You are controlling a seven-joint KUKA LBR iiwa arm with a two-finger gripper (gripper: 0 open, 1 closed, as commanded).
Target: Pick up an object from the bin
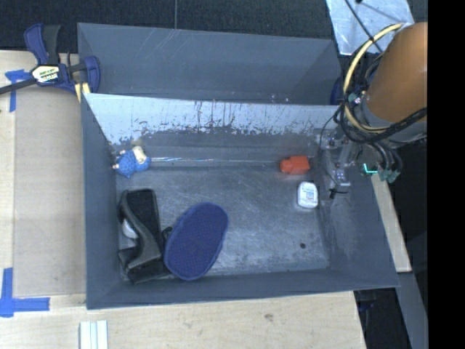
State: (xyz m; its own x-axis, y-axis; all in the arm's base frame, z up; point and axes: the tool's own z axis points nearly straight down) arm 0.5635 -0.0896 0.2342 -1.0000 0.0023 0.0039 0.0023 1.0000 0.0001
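Gripper (337,182) low at the bin's right wall, just above the right edge of the floor. Spread or pressed together, I cannot tell; the tip is dark against the grey wall. Nothing seen held in it.

Nearest thing: a small white rounded plastic piece with a bluish label (308,195), lying on the floor just beside the gripper, toward the bin's middle. They look apart, not touching. Judgement: this is the likeliest pick, since it lies alone with bare floor around it, but the gripper would have to shift off the wall to come down over it.

Next out: a small orange-red block (295,165), at the foot of the far wall, near the white piece and just beyond it. It sits tight against the wall, so a grasp from that side looks cramped.

Above the gripper, the robot's rounded orange wrist cover (401,67) and looped cables (356,86) hang over the right rim. They crowd that corner.

Rest of the grey metal bin (254,220) is mostly bare floor. Well apart, in the near-left corner: a dark blue oval fabric pad (195,240) leaning onto a black bent strap-like object (142,233) — the two touch and overlap. At the left end of the far wall, a small blue and yellow toy (131,162). None of these stands in the gripper's way.
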